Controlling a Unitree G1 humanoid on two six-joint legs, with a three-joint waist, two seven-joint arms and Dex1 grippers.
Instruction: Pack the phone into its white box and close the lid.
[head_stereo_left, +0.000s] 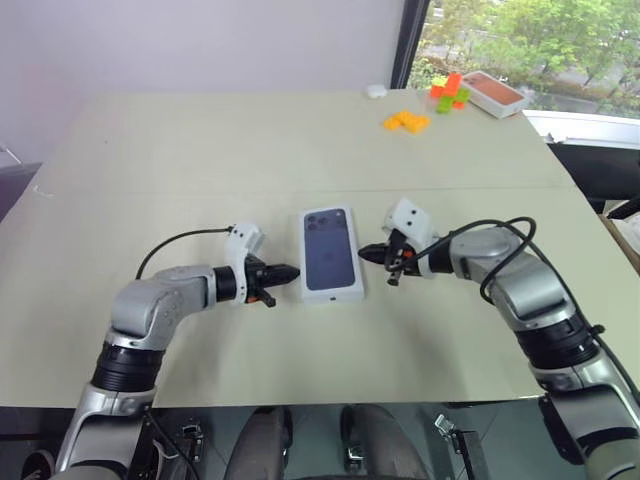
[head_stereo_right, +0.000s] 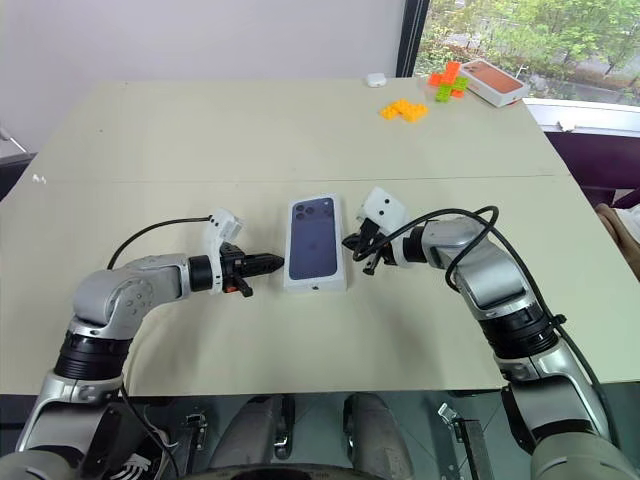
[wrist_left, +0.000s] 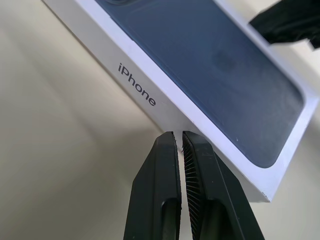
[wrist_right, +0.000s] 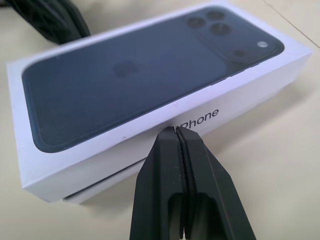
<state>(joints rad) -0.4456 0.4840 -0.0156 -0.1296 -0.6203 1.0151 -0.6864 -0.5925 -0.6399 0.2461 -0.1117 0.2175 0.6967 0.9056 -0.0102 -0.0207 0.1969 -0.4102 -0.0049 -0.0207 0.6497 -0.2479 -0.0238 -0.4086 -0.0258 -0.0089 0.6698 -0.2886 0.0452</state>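
Left eye view gives me one boxed set to count: a single lid sitting down over the white box, whose lower edge peeks out beneath the lid's skirt in the right wrist view. I cannot see the phone itself; what shows is the printed blue phone on the lid's top face. The package lies flat at the centre of the frame, its long axis running from the lower edge toward the upper edge, the printed camera cluster at the upper end.

Two pincers flank it. My left pincer sits at the package's left long side, fingers pressed together on nothing, tips just at the lid's side wall near the lettering. My right pincer is at the right long side, likewise closed and empty, tips right against the wall; whether either actually touches I cannot tell.

Farther out, in the upper right of the frame, I count one orange-topped box, a cluster of coloured blocks, a group of orange pieces and one small white object.

All rests on a pale beige bench with a seam across it; behind are a plain wall and a window showing green trees.
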